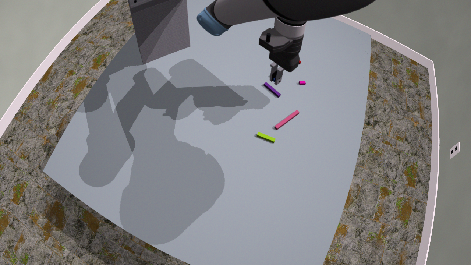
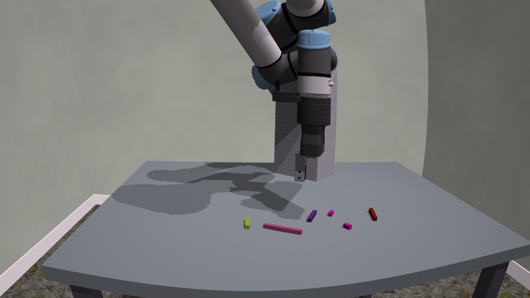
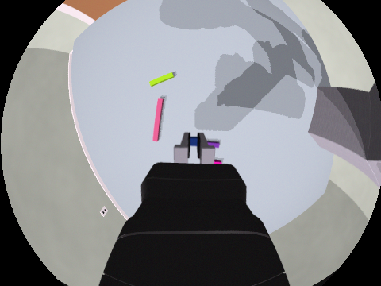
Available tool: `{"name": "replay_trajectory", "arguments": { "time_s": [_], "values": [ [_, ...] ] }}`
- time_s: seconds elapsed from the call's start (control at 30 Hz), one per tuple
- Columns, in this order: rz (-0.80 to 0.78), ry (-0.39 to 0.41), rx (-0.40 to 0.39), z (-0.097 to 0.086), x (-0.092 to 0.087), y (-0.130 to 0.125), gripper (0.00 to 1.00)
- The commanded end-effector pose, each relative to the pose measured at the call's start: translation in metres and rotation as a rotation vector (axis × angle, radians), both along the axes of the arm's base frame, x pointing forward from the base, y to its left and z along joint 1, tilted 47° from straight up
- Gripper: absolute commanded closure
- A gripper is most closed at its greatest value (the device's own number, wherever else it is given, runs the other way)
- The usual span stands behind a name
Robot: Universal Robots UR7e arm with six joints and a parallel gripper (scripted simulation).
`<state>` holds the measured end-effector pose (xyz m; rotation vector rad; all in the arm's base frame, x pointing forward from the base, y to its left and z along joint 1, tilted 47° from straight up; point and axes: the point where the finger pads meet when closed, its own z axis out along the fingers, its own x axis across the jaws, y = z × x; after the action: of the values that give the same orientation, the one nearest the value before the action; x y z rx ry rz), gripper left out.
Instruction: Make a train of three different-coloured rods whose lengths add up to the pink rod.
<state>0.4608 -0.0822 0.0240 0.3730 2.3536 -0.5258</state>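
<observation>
From the top view, the claw (image 1: 276,77) is pinching the small blue rod (image 1: 273,78) between its fingertips. The purple rod (image 1: 272,89) lies flat right beside the claw in this view. Its long axis slants from the worktop's (image 1: 204,204) pedestal edge toward the opposite edge. We judge that the coming move turns on this axis: the blue rod must land just off one purple end, on that same line. One magenta rod (image 1: 301,82) lies apart on the claw's other side. The pink rod (image 1: 286,119) and lime rod (image 1: 265,137) lie further along toward the middle.

From the exterior view, the claw hangs well above the worktop, nearer the pedestal edge than the rods. The purple rod lies below it and toward the front edge. A second magenta rod (image 2: 347,226) and a red rod (image 2: 372,213) lie nearer the right front corner.

From the wrist view, the blue rod shows between the fingers. The purple rod peeks out just to their right.
</observation>
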Motion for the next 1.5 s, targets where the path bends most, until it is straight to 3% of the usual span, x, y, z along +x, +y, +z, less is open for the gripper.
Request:
{"name": "replay_trajectory", "arguments": {
  "time_s": [0.0,0.27,0.53,0.6,0.8,0.97,1.47],
  "values": [
    [0.003,0.001,-0.001,-0.001,0.001,0.002,0.76],
    [0.035,0.031,-0.017,-0.02,0.005,0.026,0.76],
    [0.125,0.108,-0.082,-0.072,0.004,0.092,0.76],
    [0.125,0.108,-0.082,-0.072,0.004,0.092,0.76],
    [0.206,0.156,-0.156,-0.115,-0.01,0.145,0.76],
    [0.253,0.175,-0.203,-0.139,-0.022,0.173,0.76],
    [0.269,0.182,-0.222,-0.146,-0.028,0.182,0.76]
  ]
}}
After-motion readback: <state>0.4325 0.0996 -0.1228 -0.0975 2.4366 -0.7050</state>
